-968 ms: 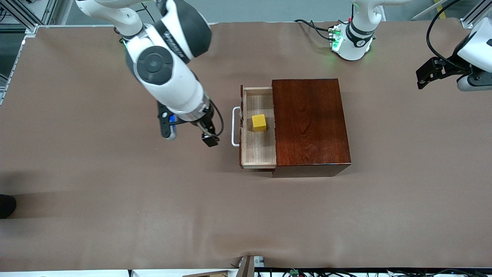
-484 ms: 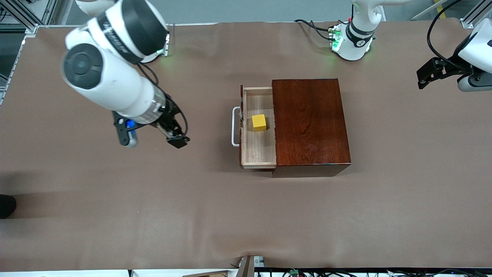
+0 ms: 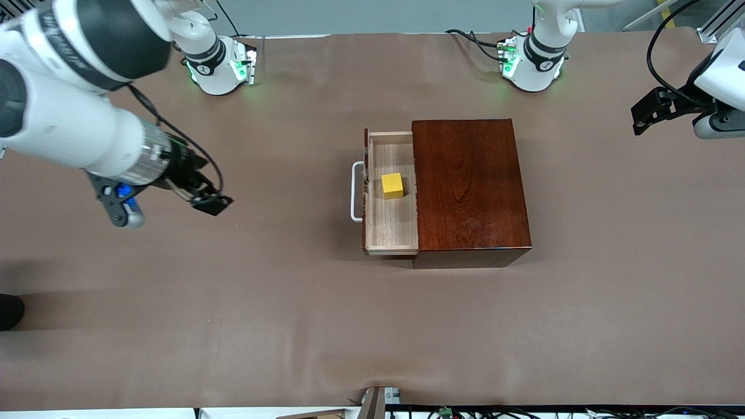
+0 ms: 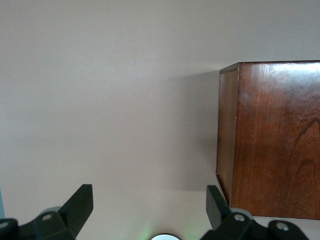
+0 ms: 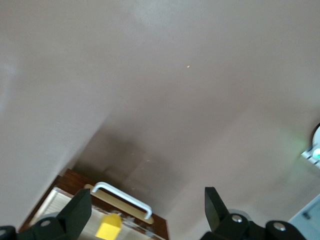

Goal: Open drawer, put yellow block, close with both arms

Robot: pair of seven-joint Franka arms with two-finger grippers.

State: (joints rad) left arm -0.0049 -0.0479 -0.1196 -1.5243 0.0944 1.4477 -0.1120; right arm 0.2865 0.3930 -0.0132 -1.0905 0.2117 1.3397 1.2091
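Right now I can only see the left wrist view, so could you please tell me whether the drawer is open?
Observer: Yes, the drawer is pulled out of the wooden box, toward the right arm's end of the table.
Operator: Thank you. My left gripper is open, over the table beside the box. Is the yellow block inside the drawer?
Observer: It is. The yellow block sits on the drawer's floor.
Operator: And where is the right gripper?
Observer: The right gripper is open and empty, over the table toward the right arm's end, well apart from the white handle.
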